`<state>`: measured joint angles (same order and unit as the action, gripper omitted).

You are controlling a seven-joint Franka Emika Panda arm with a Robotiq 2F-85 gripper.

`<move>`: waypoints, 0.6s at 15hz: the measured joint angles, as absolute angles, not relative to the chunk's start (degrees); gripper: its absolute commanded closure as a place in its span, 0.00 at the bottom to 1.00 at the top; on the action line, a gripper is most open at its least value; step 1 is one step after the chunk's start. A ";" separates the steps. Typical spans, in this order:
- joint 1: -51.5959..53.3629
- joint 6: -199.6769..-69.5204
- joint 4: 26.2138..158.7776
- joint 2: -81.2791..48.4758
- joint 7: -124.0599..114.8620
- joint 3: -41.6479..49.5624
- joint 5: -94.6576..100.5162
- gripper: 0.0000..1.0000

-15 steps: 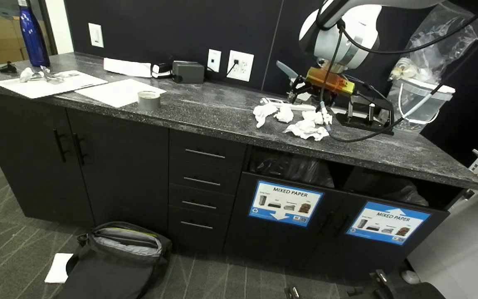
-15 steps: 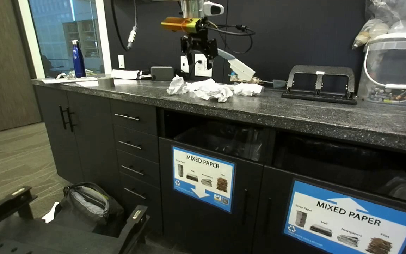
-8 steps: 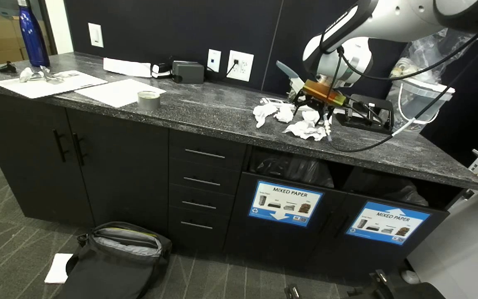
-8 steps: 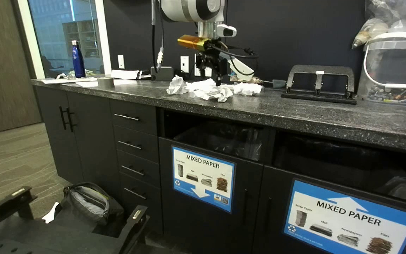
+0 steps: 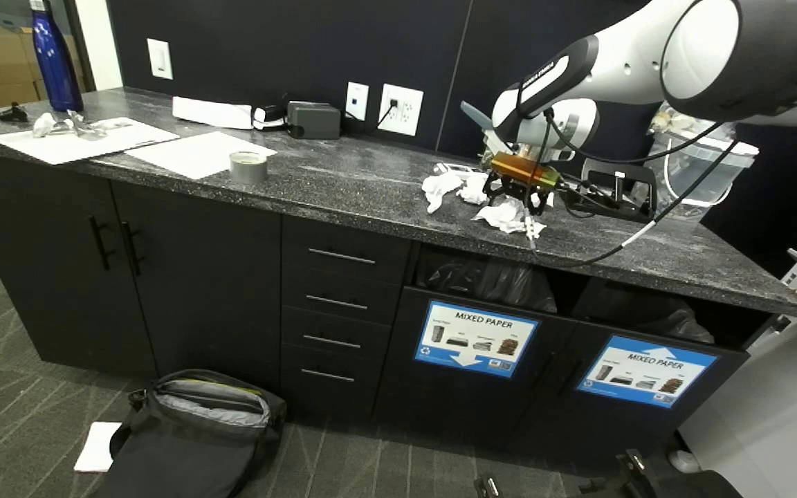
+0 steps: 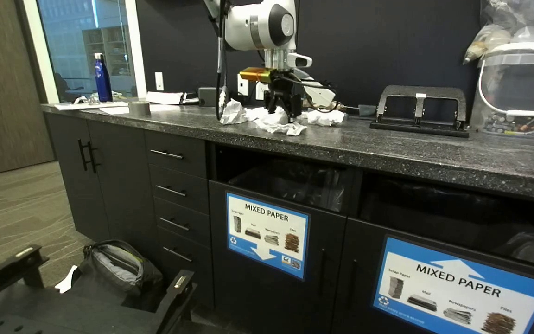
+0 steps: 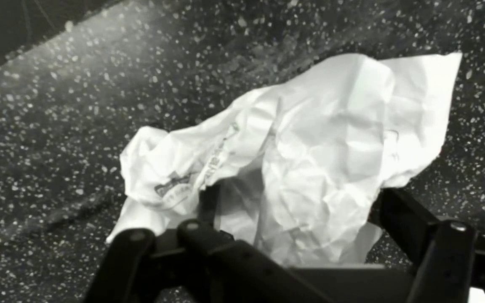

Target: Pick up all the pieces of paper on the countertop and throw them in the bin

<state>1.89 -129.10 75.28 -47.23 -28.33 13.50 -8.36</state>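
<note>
A: What fills the room's left side?

B: In an exterior view, a blue bottle (image 5: 56, 66) stands at ten o'clock on a speckled dark countertop (image 5: 343, 176), a flat white sheet (image 5: 122, 143) near it. Below, between seven and eight, a black bag (image 5: 191, 443) gapes on patterned carpet (image 5: 343, 456); above it on the countertop are a second sheet (image 5: 198, 153) and a roll of tape (image 5: 248, 168), at ten.

A: And the middle?

B: A dark grey box (image 5: 313, 120) sits by the dark wall (image 5: 267, 48) at eleven. Crumpled white wads (image 5: 440, 190) cluster on the countertop at two, above a bin (image 5: 464, 408) at five whose front bears a "MIXED PAPER" sign (image 5: 478, 338).

A: Is the gripper (image 7: 294, 205) holding one?

B: Its fingers (image 7: 210, 206) stand spread in the wrist view, at seven o'clock and between three and four, with crumpled paper (image 7: 322, 164) between them on the countertop. Whether they touch it, I cannot tell.

A: Farthest right?

B: In both exterior views, a black hole punch (image 6: 406, 94) and then a clear bucket (image 6: 522, 83) with a white handle (image 6: 526, 113) stand on the countertop between two and three o'clock.
</note>
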 measured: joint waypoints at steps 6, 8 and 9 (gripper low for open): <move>2.22 -126.10 70.70 -49.42 -30.47 13.47 -2.78 0.78; 2.56 -125.08 70.37 -49.43 -31.23 13.55 -0.45 0.83; 2.76 -124.51 70.27 -49.42 -31.29 13.57 0.71 0.84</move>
